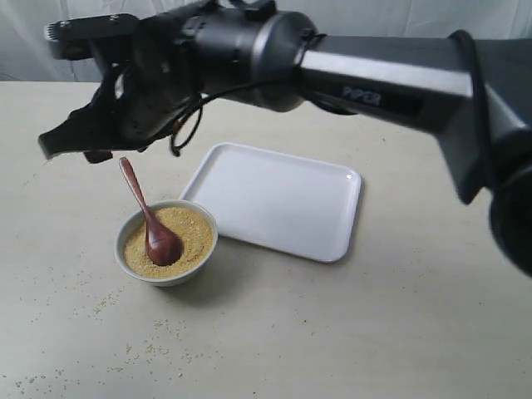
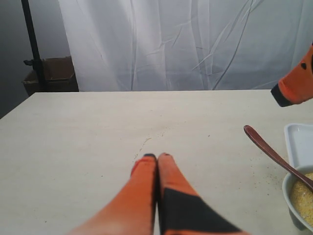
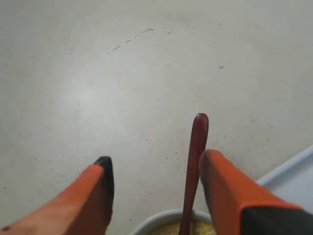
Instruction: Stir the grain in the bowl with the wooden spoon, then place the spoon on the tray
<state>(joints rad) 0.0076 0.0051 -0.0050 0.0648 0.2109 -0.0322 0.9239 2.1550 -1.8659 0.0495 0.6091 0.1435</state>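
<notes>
Wooden spoon point(image 1: 140, 196) leans in the grain point(image 1: 191, 233) of the bowl point(image 1: 166, 280) on the counter point(image 1: 374, 332), probably light, stiff, glossy-slick; right claw point(image 3: 156, 164) open above its upper handle, the likeliest pinch point; left claw point(image 2: 157, 157) clenched, empty.

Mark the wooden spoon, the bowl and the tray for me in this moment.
wooden spoon point(image 1: 140, 202): exterior view, midway along its handle.
bowl point(image 1: 166, 280): exterior view, outer wall on the near side.
tray point(image 1: 278, 199): exterior view, bare flat middle.
</notes>
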